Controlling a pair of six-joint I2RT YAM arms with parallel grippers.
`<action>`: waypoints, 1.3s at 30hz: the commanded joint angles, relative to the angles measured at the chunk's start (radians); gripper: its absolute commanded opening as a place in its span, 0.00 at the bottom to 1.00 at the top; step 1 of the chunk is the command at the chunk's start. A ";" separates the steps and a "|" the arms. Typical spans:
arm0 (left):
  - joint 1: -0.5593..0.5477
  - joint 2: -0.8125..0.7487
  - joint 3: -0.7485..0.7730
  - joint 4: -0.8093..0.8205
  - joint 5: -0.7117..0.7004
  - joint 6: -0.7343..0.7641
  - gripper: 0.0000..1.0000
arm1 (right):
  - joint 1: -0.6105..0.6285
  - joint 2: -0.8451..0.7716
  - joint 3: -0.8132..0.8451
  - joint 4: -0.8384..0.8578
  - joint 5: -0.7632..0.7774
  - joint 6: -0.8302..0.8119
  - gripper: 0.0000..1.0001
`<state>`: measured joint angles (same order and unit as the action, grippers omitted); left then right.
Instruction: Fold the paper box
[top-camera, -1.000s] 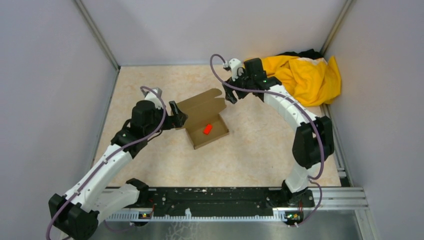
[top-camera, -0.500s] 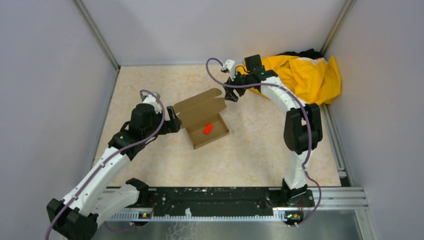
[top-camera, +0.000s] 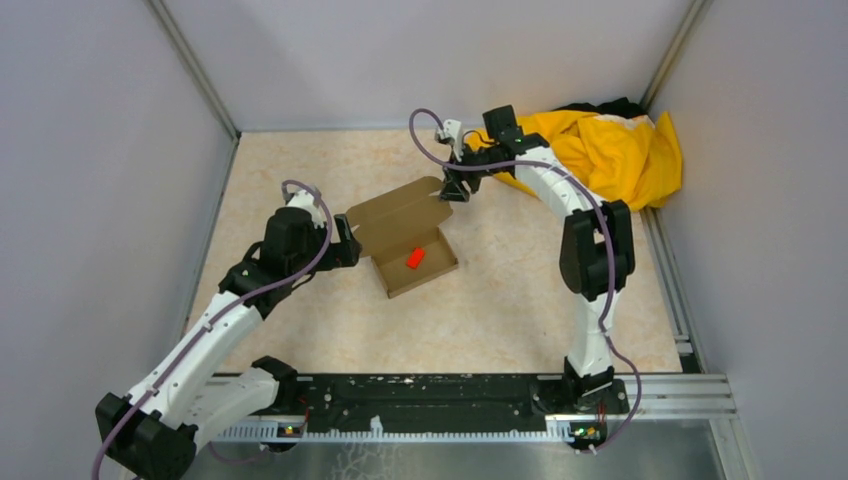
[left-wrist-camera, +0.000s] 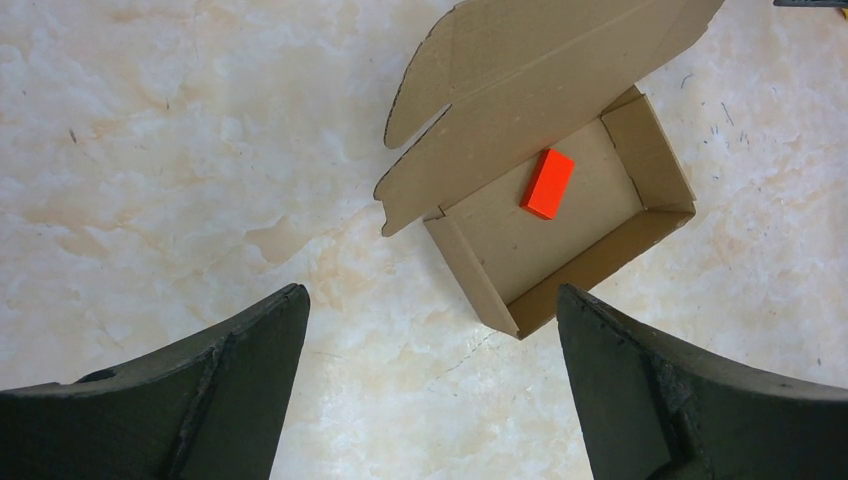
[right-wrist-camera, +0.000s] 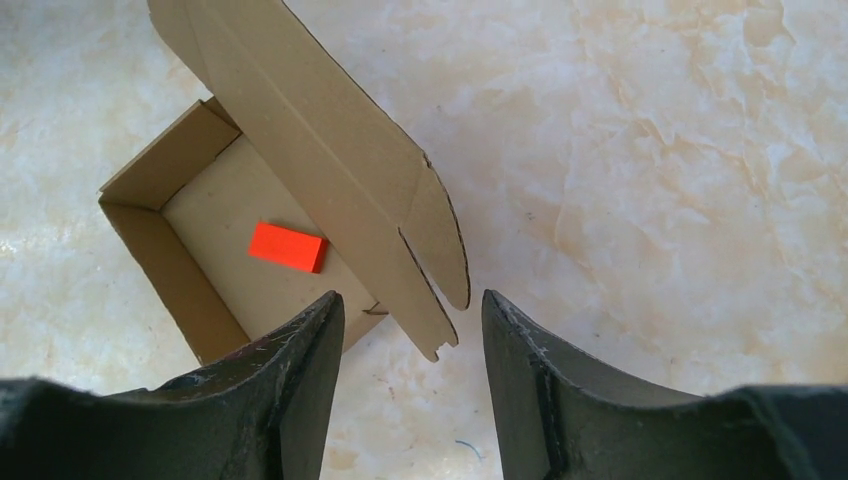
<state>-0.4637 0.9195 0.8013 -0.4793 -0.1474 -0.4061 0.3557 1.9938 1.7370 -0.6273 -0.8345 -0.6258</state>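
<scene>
left fingers (left-wrist-camera: 235, 395) spread wide, right fingers (right-wrist-camera: 295, 385) partly apart

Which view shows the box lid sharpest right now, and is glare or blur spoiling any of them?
Right wrist view: sharpest on the paper box, lid edges crisp, no glare. Left wrist view: also sharp and evenly lit, red block clear; its own fingers are dark, with little detail. Top external view: soft even light, faint shadows, no blur, but the box is small.

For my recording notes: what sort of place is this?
Likely a lab robot test cell: plain grey walls enclose a marble-patterned tabletop, with a metal rail along the near edge.
</scene>
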 joint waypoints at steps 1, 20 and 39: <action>0.005 -0.001 0.002 -0.006 -0.004 0.006 0.99 | 0.017 0.026 0.068 -0.020 -0.041 -0.035 0.52; 0.008 -0.018 -0.020 -0.009 -0.006 0.007 0.99 | 0.060 0.071 0.059 0.042 0.029 0.006 0.32; 0.010 -0.009 -0.026 0.053 -0.002 -0.008 0.99 | 0.060 -0.076 -0.127 0.076 0.150 0.011 0.04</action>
<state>-0.4618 0.9134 0.7769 -0.4778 -0.1467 -0.4068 0.4061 2.0304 1.6711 -0.5945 -0.7303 -0.6159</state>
